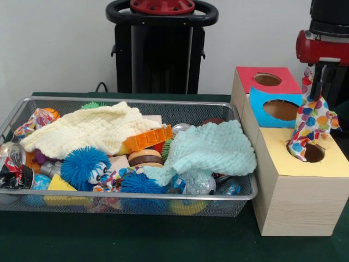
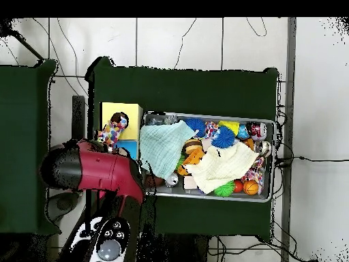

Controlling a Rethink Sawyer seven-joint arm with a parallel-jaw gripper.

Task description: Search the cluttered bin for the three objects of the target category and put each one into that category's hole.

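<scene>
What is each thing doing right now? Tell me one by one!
Dotted cloth: hanging from the gripper, its end in the yellow hole.
Gripper: shut on the dotted cloth.
Red hole: empty.
Blue hole: empty.
Bin: full of clutter.

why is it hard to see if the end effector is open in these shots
Front view: the end effector sits at the right edge with the polka-dot cloth hanging from its fingertips above the yellow hole. Overhead view: the red arm covers it, though the cloth shows.
</scene>
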